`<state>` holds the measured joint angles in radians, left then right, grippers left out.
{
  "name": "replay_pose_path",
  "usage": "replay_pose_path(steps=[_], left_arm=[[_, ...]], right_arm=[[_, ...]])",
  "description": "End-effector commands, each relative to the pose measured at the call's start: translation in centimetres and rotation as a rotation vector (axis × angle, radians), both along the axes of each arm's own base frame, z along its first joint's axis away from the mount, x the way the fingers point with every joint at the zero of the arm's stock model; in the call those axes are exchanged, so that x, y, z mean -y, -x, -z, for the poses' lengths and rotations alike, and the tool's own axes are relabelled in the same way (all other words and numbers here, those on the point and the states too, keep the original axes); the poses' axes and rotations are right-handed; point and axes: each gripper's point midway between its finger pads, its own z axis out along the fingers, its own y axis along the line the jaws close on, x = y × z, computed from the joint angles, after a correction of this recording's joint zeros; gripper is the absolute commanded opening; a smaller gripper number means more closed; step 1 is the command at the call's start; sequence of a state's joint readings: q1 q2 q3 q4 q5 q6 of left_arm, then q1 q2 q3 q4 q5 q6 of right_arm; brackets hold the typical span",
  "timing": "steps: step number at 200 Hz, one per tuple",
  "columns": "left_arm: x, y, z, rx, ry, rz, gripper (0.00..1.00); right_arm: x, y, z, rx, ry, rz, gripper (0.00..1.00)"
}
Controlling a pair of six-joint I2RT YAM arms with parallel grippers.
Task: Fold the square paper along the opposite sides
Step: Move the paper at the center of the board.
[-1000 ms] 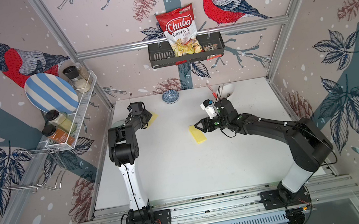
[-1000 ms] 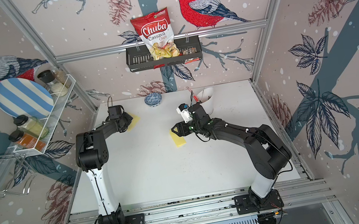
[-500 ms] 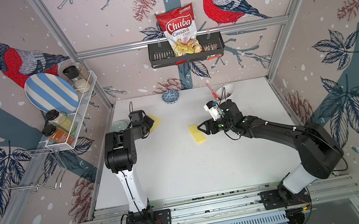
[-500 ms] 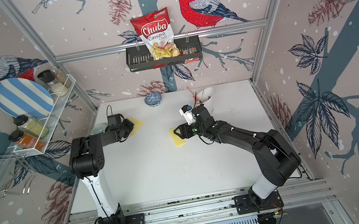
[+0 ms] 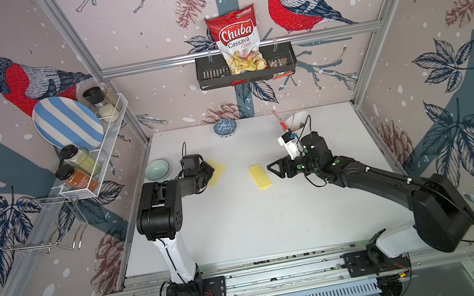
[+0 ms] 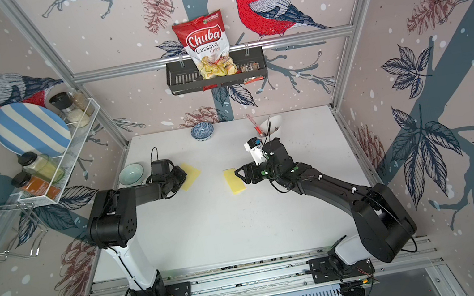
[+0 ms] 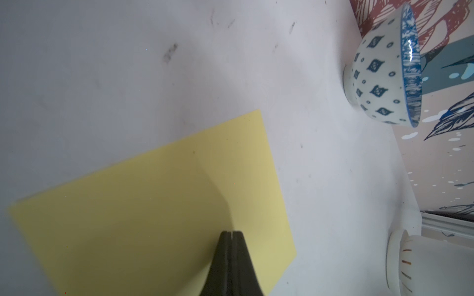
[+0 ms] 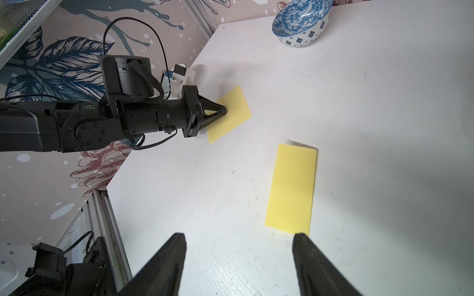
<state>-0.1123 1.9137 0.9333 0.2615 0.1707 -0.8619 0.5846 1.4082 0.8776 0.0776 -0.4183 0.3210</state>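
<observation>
My left pincer (image 7: pixel 231 233) is pressed together with nothing between its jaws. Its tip sits over the flat square yellow paper (image 7: pixel 154 217), which lies near the left edge of the white table (image 5: pixel 241 219), just beside the pale green bowl (image 5: pixel 156 169). I cannot tell whether the tip presses the sheet or hangs just above it.

My right pincer (image 8: pixel 238 235) is spread wide and empty. Just in front of it, near the middle of the table, lies the folded yellow paper (image 8: pixel 292 188), a narrow rectangle lying free; a thin shadow at its far end suggests that end is lifted a little. The blue patterned bowl (image 5: pixel 225 127) and the white cup (image 5: pixel 296 121) stand at the back, well apart from both sheets.

I judge 1 sheet is done and let go, and the step in hand is starting on sheet 2, the square one, not yet folded. Next I would need to raise 1 side of it, which shut jaws cannot grasp, so I should open them, carry that side over to the opposite side, line up the edges, then press the crease
</observation>
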Motion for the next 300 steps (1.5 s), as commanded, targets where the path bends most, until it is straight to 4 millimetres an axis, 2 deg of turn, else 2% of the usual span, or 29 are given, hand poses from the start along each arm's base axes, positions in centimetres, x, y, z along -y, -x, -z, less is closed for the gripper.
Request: replay_pose_path(steps=[1, 61, 137, 167, 189, 196, 218, 235, 261, 280, 293, 300], left_arm=[[0.1, 6.5, 4.6, -0.26, -0.044, 0.002, 0.0], [1.7, 13.3, 6.3, -0.332, -0.062, 0.043, 0.0], [4.0, 20.6, 7.1, -0.411, -0.089, 0.104, 0.0], [4.7, 22.7, 6.8, -0.417, -0.09, 0.12, 0.0], [4.4, 23.0, 5.7, -0.395, -0.128, 0.105, 0.0], [4.2, 22.7, 5.1, -0.376, -0.14, 0.098, 0.0], [3.5, 21.5, 2.2, -0.306, -0.189, 0.069, 0.0], [3.2, 19.6, -1.3, -0.207, -0.221, 0.049, 0.0], [3.2, 16.6, -7.8, -0.04, -0.248, 0.031, 0.0], [3.3, 15.4, -11.5, 0.037, -0.255, 0.029, 0.0], [3.3, 15.2, -12.9, 0.065, -0.248, 0.026, 0.12], [3.3, 15.3, -13.3, 0.075, -0.24, 0.023, 0.23]], right_arm=[[0.5, -0.1, -1.0, 0.027, -0.021, 0.014, 0.72], [2.4, 0.0, -1.6, 0.04, -0.031, 0.053, 0.74], [3.1, 0.2, -2.1, 0.044, -0.037, 0.069, 0.77], [3.4, 0.4, -2.5, 0.05, -0.039, 0.074, 0.77], [3.4, 0.5, -2.1, 0.038, -0.032, 0.074, 0.78], [3.6, 0.8, -3.1, 0.061, -0.046, 0.074, 0.78], [3.8, 1.1, -3.3, 0.065, -0.049, 0.076, 0.79], [3.9, 1.3, -3.4, 0.07, -0.051, 0.077, 0.8], [4.1, 1.4, -3.3, 0.07, -0.049, 0.083, 0.81], [3.9, 1.3, -3.2, 0.069, -0.049, 0.078, 0.81], [3.8, 1.2, -2.9, 0.065, -0.044, 0.074, 0.82], [3.7, 1.0, -2.9, 0.065, -0.039, 0.07, 0.83]])
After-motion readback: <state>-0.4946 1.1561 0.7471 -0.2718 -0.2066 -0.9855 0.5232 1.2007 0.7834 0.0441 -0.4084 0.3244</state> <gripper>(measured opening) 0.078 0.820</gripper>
